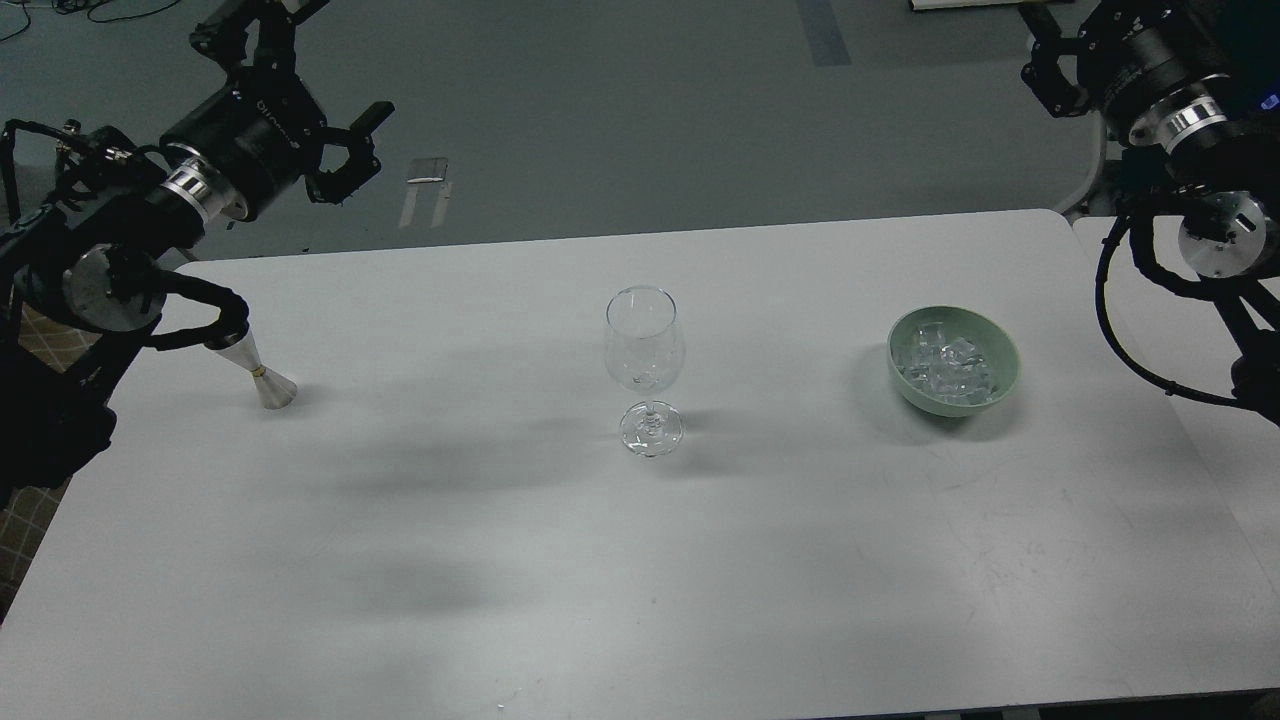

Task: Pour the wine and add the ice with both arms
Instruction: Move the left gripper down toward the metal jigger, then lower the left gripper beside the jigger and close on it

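Observation:
A clear stemmed wine glass [645,350] stands upright at the table's middle; I can make out no liquid in it. A silver jigger [268,385] stands at the left, its top hidden behind my left arm's cable; the wine does not show. A heap of clear ice cubes [942,364] lies in a green bowl [985,395] at the right. My left gripper [355,150] hangs open and empty beyond the table's far left edge, well above and behind the jigger. My right gripper [1045,72] is dark at the top right, far behind the bowl.
The white table [640,560] spans the view, its far edge near the top third. A second white table [1200,440] adjoins at the right. Grey floor with a small metal piece [428,185] lies beyond. My left arm's looped cable [205,310] hangs by the jigger.

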Controlling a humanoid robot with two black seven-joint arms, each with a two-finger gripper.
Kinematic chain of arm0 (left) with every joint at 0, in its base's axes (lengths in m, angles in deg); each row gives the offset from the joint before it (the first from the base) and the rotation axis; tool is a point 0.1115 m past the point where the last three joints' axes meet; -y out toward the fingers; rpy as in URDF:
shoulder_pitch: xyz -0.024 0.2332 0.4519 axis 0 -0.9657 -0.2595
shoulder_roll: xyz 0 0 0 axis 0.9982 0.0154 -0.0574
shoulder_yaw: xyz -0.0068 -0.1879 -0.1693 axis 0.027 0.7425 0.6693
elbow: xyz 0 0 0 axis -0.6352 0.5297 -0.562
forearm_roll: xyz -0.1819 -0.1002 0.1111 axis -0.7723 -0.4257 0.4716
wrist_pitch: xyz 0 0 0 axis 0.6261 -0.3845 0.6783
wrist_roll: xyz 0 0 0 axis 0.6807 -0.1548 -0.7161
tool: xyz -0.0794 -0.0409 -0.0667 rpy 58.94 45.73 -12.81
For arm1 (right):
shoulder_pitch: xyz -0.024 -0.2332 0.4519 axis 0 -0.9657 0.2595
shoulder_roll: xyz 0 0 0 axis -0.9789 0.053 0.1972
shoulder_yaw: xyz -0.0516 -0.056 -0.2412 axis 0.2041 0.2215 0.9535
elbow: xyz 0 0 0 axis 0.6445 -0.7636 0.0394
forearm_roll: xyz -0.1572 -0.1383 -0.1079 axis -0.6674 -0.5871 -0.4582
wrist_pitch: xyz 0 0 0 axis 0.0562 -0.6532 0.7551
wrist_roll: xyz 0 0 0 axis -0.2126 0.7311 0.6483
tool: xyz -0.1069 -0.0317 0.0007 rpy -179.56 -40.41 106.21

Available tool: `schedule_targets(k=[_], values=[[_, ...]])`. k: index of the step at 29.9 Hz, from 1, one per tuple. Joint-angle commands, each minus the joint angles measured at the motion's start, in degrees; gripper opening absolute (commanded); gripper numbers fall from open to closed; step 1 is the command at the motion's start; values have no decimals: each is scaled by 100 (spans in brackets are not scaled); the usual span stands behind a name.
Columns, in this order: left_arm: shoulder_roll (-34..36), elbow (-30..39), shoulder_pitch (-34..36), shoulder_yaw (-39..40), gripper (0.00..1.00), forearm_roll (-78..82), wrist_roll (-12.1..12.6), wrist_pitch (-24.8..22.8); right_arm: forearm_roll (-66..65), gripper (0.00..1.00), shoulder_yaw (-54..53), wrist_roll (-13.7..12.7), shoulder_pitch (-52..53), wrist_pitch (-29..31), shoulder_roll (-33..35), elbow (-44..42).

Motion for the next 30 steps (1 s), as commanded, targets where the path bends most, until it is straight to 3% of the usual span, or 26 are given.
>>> schedule_targets(k=[1,10,13,16,18,20,27,30], values=[[-22,-1,-1,4,99,8,20,9,0,100,0,-3,-8,0,8,1],[5,78,7,56,98,-70,29,-9,0,100,9,6,-8,0,-1,1],[66,289,16,127,97,-203,152,27,0,100,0,-3,-8,0,-1,1],[171,482,-28,294,96,-1053,625,184,0,100,8,-3,-8,0,-1,1],[382,675,-141,442,96,-2105,1011,613,0,100,8,-3,-8,0,-1,1],[479,842,-229,548,96,-2495,1057,825,0,100,9,-3,-8,0,-1,1],[831,1844,-1722,1804,97,-3462,1092,1186,0,100,9,6,-17,-9,-9,1],[919,2345,-2654,2753,100,-4034,1372,1783,0,100,9,-3,-17,-9,-18,1]])
